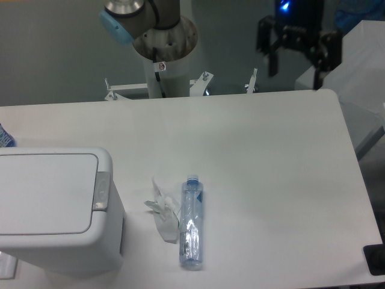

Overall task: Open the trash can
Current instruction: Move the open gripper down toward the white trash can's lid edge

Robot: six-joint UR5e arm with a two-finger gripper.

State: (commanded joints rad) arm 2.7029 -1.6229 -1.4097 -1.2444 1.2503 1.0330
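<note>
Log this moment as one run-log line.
gripper: open, empty, above table's far right edge | trash can: lid shut, untouched | bottle: lying beside crumpled wrapper
</note>
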